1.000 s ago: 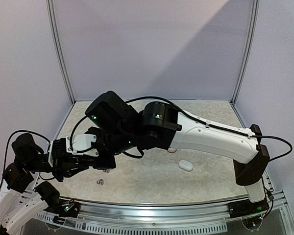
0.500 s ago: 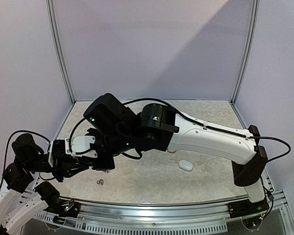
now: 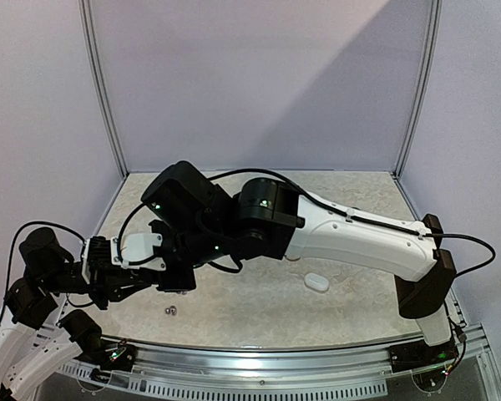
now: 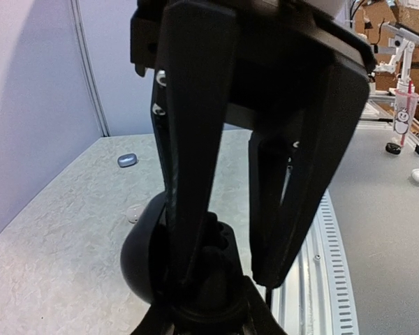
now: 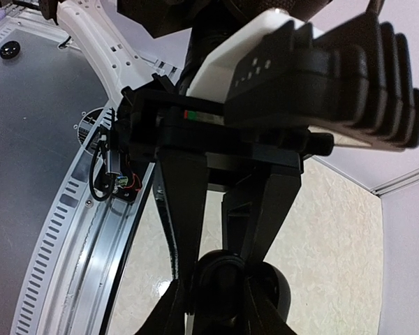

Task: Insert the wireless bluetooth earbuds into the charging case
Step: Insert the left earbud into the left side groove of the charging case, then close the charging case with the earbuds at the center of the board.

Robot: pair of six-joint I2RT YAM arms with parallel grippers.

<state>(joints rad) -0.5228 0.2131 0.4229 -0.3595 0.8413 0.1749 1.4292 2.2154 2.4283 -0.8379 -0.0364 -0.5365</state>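
A black charging case (image 4: 143, 258) hangs above the table's left front, held by my left gripper only. In the left wrist view my left gripper (image 4: 227, 279) is shut on it, with its earbud wells showing between the fingers. In the right wrist view my right gripper (image 5: 227, 279) is opening at the same case (image 5: 269, 290). In the top view the left gripper (image 3: 125, 271) and right gripper (image 3: 167, 269) meet there and hide the case. Small grey earbuds (image 3: 171, 310) lie on the table just in front of them.
A white case (image 3: 316, 282) lies right of centre, with a small pale item (image 3: 294, 257) behind it. A grey case (image 4: 127, 160) and a pale round item (image 4: 134, 213) lie farther out. The metal front rail (image 3: 275, 359) runs along the near edge.
The right arm has leaned slightly further left and down towards the left gripper. The left arm has barely moved.
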